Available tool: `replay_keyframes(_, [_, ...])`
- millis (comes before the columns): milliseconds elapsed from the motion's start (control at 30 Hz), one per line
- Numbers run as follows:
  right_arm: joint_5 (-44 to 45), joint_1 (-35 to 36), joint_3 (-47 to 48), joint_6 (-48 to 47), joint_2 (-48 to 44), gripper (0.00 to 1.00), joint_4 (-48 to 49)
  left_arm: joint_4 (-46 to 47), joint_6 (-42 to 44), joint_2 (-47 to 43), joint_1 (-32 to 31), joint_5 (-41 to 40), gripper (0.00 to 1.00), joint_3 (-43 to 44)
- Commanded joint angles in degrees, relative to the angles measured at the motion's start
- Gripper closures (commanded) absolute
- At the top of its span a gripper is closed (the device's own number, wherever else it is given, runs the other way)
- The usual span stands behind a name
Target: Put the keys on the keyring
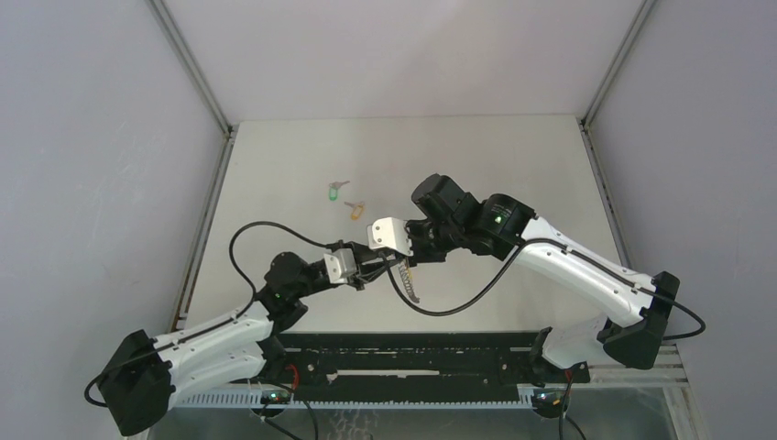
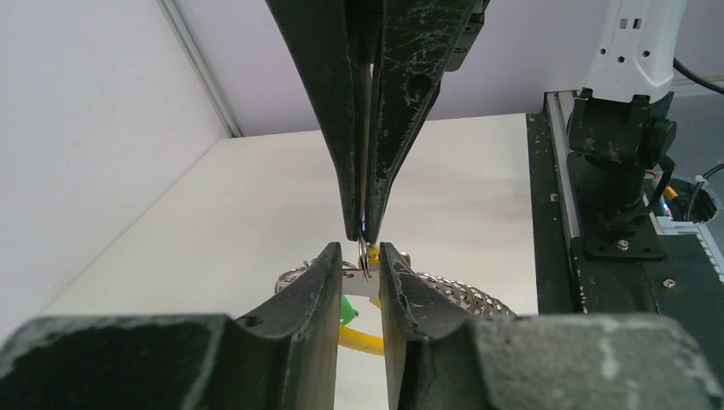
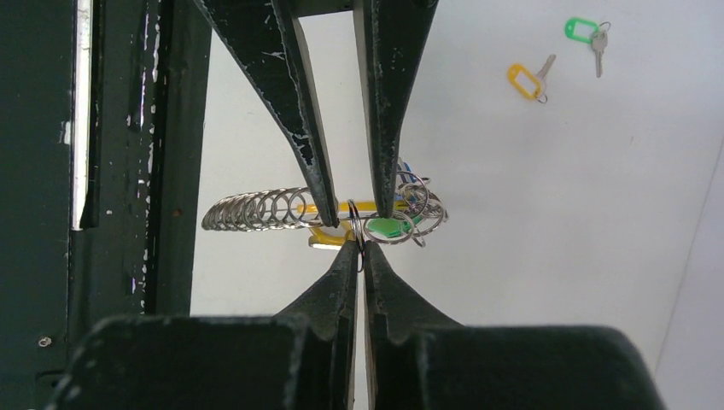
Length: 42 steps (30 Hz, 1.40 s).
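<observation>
White table (image 1: 476,156). Right jaws pressed together, pinching small ring of keyring (image 3: 256,209). Left jaws partly spread, straddling same ring.

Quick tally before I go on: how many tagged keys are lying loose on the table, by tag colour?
green-tagged key: 1
orange-tagged key: 1
Total: 2

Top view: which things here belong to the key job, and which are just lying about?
Job:
keyring, pinched by the right gripper
left gripper, open around it
green-tag key
orange-tag key

Just there:
black cable
black rail
</observation>
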Motion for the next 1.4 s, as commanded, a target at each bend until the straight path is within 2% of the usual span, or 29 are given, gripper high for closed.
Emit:
replay_keyframes(0, [0.3,0.8,2.9,-0.4,-0.5,1.00,2.4,2.5,-0.5,0.9,-0.4,1.2,0.75,3.8])
replay_keyframes(433, [-1.0,1.6,2.8,-0.2,-0.5,1.00,3.2,2.5,-0.2,1.5,-0.7,-0.3,0.81,3.9])
replay_keyframes(500, [-1.0,1.6,2.8,-0.1,-0.3,1.00,3.1,2.5,-0.3,1.2,-0.7,-0.4,0.85,4.0])
replay_keyframes(600, [-1.0,1.6,2.7,0.1,-0.3,1.00,3.0,2.5,-0.2,1.0,-0.7,-0.6,0.99,3.8])
replay_keyframes(700, [-1.3,1.2,1.8,0.4,-1.3,1.00,3.2,3.0,-0.3,0.4,-0.7,-0.8,1.00,3.4])
replay_keyframes(733, [-1.3,0.7,1.1,0.7,-1.9,0.99,3.6,3.4,-0.4,0.1,-0.7,-0.9,1.00,3.0])
replay_keyframes(833, [-2.6,-1.7,-1.9,2.6,-5.2,0.89,6.4,5.3,-1.0,-0.7,-0.7,-1.5,1.00,1.9])
replay_keyframes(933, [-6.5,-5.5,-6.9,5.0,-9.6,0.77,12.0,7.2,-1.7,-1.1,-0.6,-2.3,1.00,1.0])
replay_keyframes(1033, [-13.5,-9.0,-11.7,6.6,-14.0,0.70,17.9,9.8,-2.8,-0.9,-0.6,-2.5,1.00,0.3])
replay_keyframes(1233, [-27.5,-15.5,-17.4,11.0,-17.2,0.67,26.2,13.3,-4.3,-0.2,-0.6,-2.1,1.00,-0.2])
replay_keyframes(1367, [-30.9,-16.5,-18.6,12.1,-15.6,0.66,28.5,13.8,-4.7,0.1,-0.6,-2.0,1.00,0.0])
